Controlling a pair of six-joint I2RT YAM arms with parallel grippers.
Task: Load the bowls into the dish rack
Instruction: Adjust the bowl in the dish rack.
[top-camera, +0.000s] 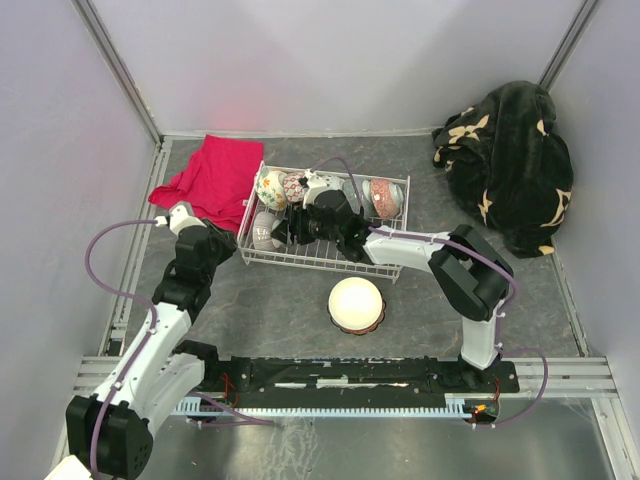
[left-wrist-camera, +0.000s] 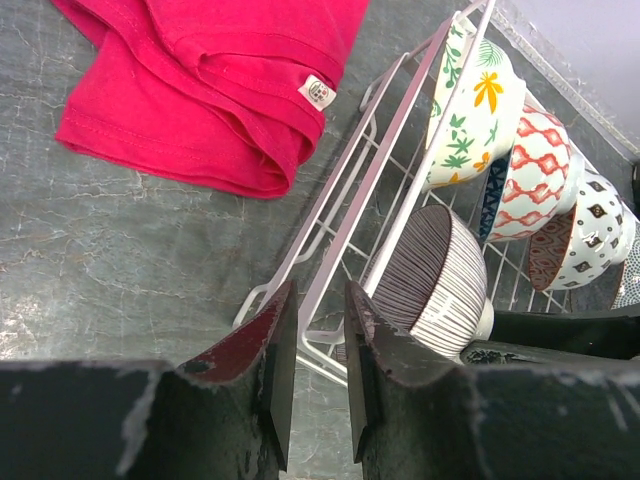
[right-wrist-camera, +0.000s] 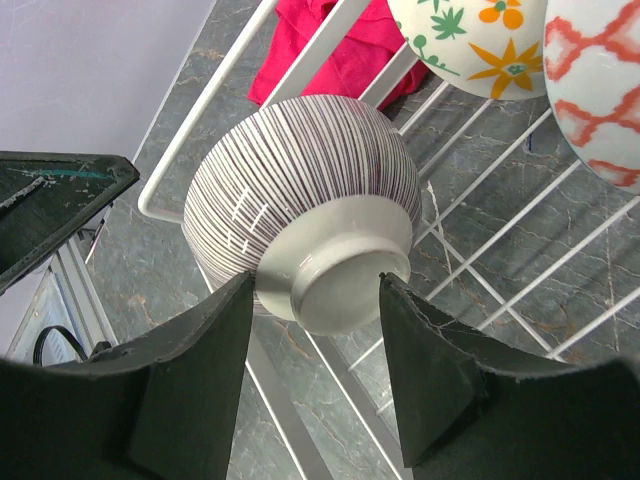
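Grey table (top-camera: 420, 300); white wire dish rack (top-camera: 262, 256)

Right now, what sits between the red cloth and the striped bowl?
Only the dish rack's white wire side wall separates the red cloth from the striped bowl; the left wrist view shows it.

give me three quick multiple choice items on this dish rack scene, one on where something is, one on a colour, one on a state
1. Where is the cream upright bowl?
A. on the table in front of the dish rack
B. on the red cloth
C. inside the rack

2. What colour is the rack's wire?
A. black
B. white
C. blue

3. How do the right gripper jaws stand?
A. clamped flat together
B. gripping the cloth
C. apart, either side of the striped bowl's foot

Answers: 1 A, the top view shows it on bare table nearer the arms than the rack. 2 B, white in every view. 3 C, the right wrist view shows the foot ring between the parted jaws.
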